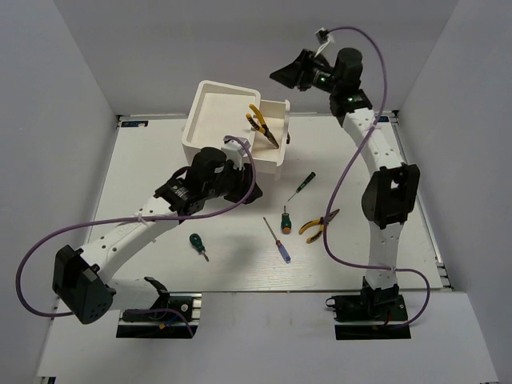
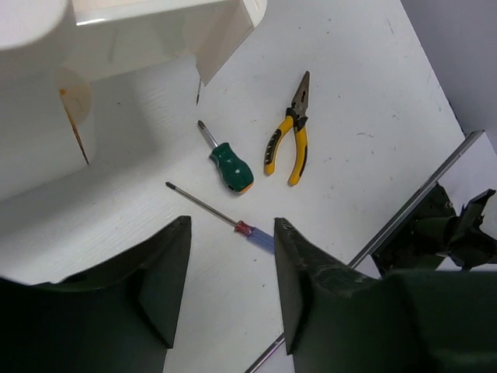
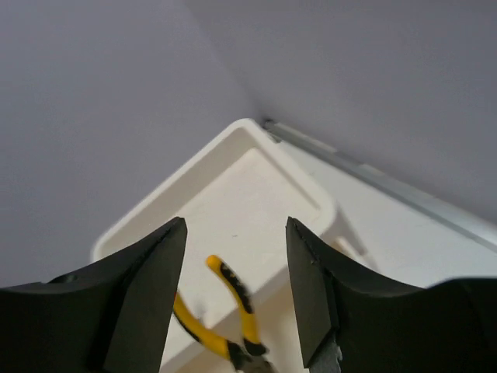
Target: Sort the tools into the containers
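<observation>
Left tool (image 2: 233,225): fingers apart, nothing between them, well above the surface (image 1: 240,264) just right of the white drawer (image 1: 210,120).
- Blue-handled screwdriver (image 2: 252,232) lies straight ahead of it, its handle end next to the right finger in the wrist view.
- Its long axis runs on a diagonal. The tip points away toward the drawer and the handle sits nearer the tool, so the shaft crosses the finger gap at a slant.
- Likely needs a wrist turn before closing.

Right tool (image 3: 235,225): fingers apart, empty, raised above the drawer's far side. It is well apart from the loose tools, so the left arm is the nearer one.

Beyond the blue one:
- Green stubby screwdriver (image 2: 231,166), fat ribbed handle with an orange end cap and a short shank.
- Loose pliers (image 2: 289,144), steel jaws closed, yellow-and-black grips slightly splayed.
- Dark thin screwdriver (image 1: 302,185) further back.
- Second green stubby (image 1: 198,245) by the left forearm.

Sorted pliers (image 1: 261,125) already lie inside the drawer, which is smooth, glossy moulded plastic with low walls. The surface is matt white and lightly scuffed.
</observation>
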Available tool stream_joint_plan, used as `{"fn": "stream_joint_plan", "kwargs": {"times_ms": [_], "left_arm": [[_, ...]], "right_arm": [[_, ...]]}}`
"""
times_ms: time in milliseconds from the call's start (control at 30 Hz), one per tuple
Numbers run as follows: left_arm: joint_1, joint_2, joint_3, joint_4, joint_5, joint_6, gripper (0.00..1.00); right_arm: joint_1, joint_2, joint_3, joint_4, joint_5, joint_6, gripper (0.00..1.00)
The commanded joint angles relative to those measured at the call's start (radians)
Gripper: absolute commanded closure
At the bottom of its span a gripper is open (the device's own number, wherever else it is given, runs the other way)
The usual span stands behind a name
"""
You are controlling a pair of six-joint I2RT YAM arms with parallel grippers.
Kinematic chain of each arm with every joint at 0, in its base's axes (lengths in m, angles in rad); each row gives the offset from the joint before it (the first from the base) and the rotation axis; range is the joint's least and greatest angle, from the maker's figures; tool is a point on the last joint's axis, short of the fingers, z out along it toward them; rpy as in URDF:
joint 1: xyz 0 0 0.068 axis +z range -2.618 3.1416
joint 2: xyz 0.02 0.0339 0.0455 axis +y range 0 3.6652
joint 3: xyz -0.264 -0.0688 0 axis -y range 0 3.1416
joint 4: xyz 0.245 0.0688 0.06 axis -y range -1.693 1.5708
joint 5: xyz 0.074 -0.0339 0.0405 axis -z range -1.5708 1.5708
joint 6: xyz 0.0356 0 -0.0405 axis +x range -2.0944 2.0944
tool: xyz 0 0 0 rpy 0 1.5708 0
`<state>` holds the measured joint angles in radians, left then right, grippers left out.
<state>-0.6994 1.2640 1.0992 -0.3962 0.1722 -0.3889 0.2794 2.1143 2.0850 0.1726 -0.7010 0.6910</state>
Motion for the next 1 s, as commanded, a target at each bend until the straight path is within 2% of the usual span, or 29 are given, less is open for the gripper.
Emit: {"fn": "stream_joint_plan", "kwargs": {"times_ms": [0, 33, 67, 100, 133, 167, 233, 267, 300, 400, 433, 533, 733, 967], "left_arm": [[-0.012, -0.006, 0.039, -0.01, -0.005, 0.013, 0.49], [-0.012, -0.006, 0.039, 0.0, -0.005, 0.013, 0.51], [-0.012, -0.006, 0.027, 0.0, -0.005, 0.013, 0.52], [-0.012, -0.006, 0.027, 0.011, -0.005, 0.013, 0.54], [-0.012, -0.006, 0.016, 0.011, -0.005, 0.013, 0.55], [-0.012, -0.006, 0.016, 0.011, -0.005, 0.013, 0.55], [-0.012, -0.006, 0.016, 0.011, -0.005, 0.004, 0.55], [-0.012, -0.017, 0.007, 0.011, -0.005, 0.004, 0.55], [-0.012, -0.017, 0.007, 0.011, -0.005, 0.004, 0.55], [-0.012, -0.026, 0.007, -0.007, -0.014, 0.004, 0.51], [-0.012, -0.026, 0.007, -0.007, -0.023, 0.004, 0.49], [-0.012, -0.047, -0.004, -0.007, -0.023, -0.005, 0.47], [-0.012, -0.078, -0.025, -0.007, -0.043, -0.034, 0.47], [-0.012, -0.098, -0.036, -0.026, -0.053, -0.034, 0.47]], "right_arm": [[-0.02, -0.065, 0.081, -0.226, 0.077, -0.388, 0.41], [-0.026, -0.082, 0.054, -0.229, 0.046, -0.489, 0.43], [-0.032, -0.118, -0.03, -0.226, 0.023, -0.504, 0.48], [-0.043, -0.122, -0.048, -0.232, -0.041, -0.521, 0.68], [-0.048, -0.117, -0.057, -0.246, -0.079, -0.522, 0.92], [-0.051, -0.087, -0.03, -0.287, -0.144, -0.524, 1.0], [-0.043, -0.042, 0.109, -0.462, -0.166, -0.585, 1.0], [-0.037, -0.004, 0.186, -0.581, -0.123, -0.736, 1.0], [-0.014, 0.009, 0.199, -0.629, -0.102, -0.766, 0.91], [0.007, -0.011, 0.144, -0.608, -0.069, -0.849, 0.71], [0.023, -0.014, 0.135, -0.608, -0.069, -0.873, 0.6], [0.043, -0.013, 0.093, -0.575, -0.106, -0.898, 0.51], [0.069, -0.039, -0.014, -0.415, -0.195, -0.878, 0.46], [0.095, -0.02, -0.016, -0.342, -0.146, -0.863, 0.43]]}}
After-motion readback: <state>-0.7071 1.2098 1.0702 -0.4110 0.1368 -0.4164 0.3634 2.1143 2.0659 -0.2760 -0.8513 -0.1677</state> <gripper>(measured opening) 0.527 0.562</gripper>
